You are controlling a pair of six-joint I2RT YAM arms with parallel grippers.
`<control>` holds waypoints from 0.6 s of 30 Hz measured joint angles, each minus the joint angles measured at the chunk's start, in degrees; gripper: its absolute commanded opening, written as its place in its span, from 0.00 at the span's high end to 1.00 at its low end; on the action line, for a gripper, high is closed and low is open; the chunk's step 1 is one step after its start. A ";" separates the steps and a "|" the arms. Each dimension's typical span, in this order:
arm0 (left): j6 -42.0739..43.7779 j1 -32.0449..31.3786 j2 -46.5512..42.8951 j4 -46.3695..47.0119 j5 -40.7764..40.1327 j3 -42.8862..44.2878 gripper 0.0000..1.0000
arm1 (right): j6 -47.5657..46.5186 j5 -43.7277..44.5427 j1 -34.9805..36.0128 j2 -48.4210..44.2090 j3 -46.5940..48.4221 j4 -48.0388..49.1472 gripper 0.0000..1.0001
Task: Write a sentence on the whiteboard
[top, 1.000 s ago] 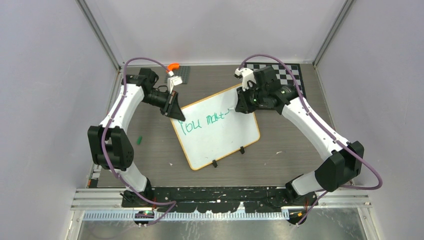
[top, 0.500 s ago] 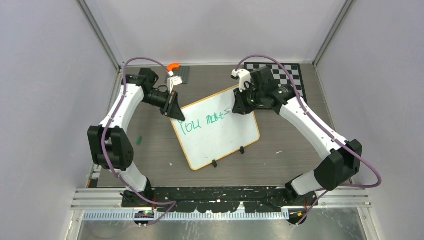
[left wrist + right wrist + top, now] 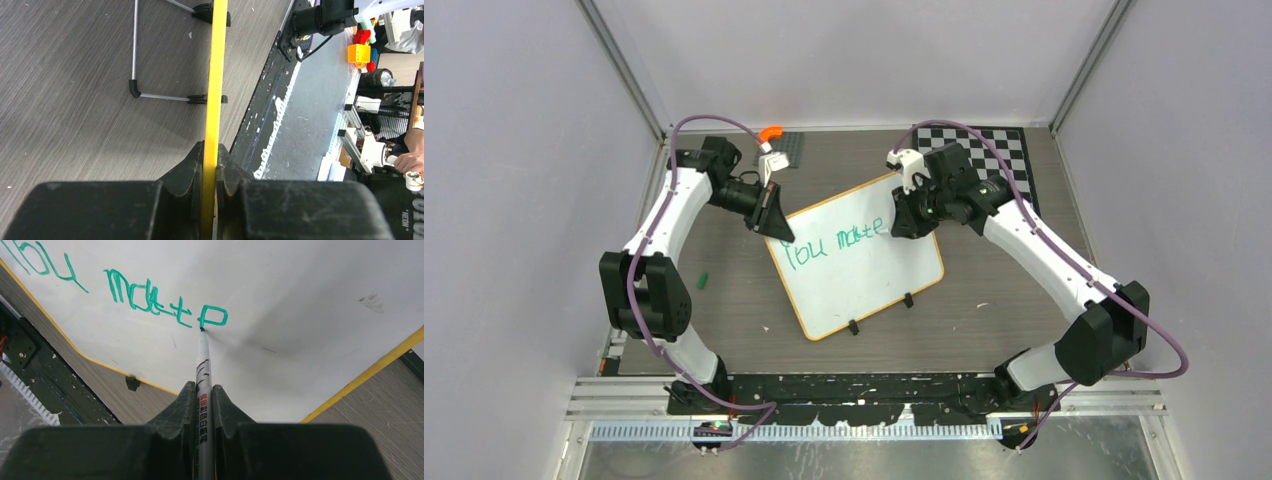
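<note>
The whiteboard [image 3: 864, 270] lies tilted on the table, white with a yellow rim [image 3: 214, 90]. Green writing [image 3: 836, 243] on it reads "You matte" [image 3: 165, 302] in one line. My left gripper [image 3: 776, 226] is shut on the board's upper left rim, the yellow edge clamped between its fingers [image 3: 192, 167]. My right gripper [image 3: 908, 222] is shut on a silver marker [image 3: 203, 385], whose tip touches the board at the last green letter.
A black-and-white chequered board [image 3: 989, 150] lies at the back right. A grey plate [image 3: 786, 150] with an orange piece [image 3: 770, 132] sits at the back left. A small green bit [image 3: 704, 279] lies left of the board.
The right gripper with the marker has shifted slightly right and down along the board. The green word has grown by a letter. The left arm has held still.
</note>
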 measured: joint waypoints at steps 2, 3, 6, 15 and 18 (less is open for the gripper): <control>0.00 0.00 0.00 0.02 0.04 0.00 1.00 | -0.39 0.26 0.00 -0.09 0.00 -0.09 1.00; 0.00 0.00 0.00 0.04 0.02 0.00 1.00 | -0.59 0.44 0.00 -0.15 0.00 -0.15 1.00; 0.07 0.00 0.00 0.04 0.02 0.00 1.00 | -1.05 1.01 -0.15 -0.20 0.17 -0.85 1.00; 0.22 0.00 0.00 0.02 0.07 0.00 1.00 | -2.84 2.43 -1.20 -0.24 2.80 -3.10 1.00; 0.31 0.00 0.00 0.02 0.07 0.00 1.00 | -3.30 2.32 -1.20 -0.46 3.54 -3.13 1.00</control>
